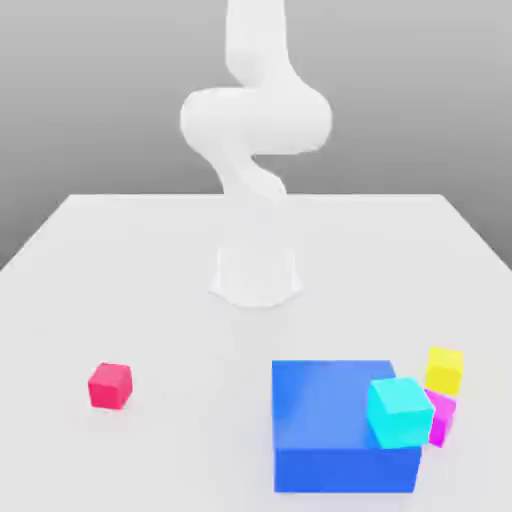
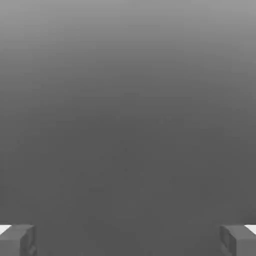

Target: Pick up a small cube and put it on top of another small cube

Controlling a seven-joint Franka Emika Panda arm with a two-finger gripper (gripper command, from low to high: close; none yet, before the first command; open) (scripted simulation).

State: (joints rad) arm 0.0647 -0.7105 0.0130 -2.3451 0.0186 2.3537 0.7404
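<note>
The small yellow cube (image 1: pixel 445 369) lies at the exterior view's right, just beyond a small magenta cube (image 1: pixel 441 418) and touching it in the picture; I cannot tell whether it rests on it or behind it. Another small cube, pinkish-red (image 1: pixel 110 385), sits alone on the table at the exterior view's left. In the hand view my gripper (image 2: pixel 128 241) is open, its two grey fingertips (image 2: pixel 17 240) far apart with nothing between them, facing a plain grey background. The white arm (image 1: pixel 255 125) rises from its base (image 1: pixel 256 275) and runs out of the top of the picture.
A big blue block (image 1: pixel 335 425) stands at the front, right of centre. A larger cyan cube (image 1: pixel 399 411) overlaps its right edge, next to the magenta cube. The white table (image 1: pixel 150 260) stretches wide to the left and behind.
</note>
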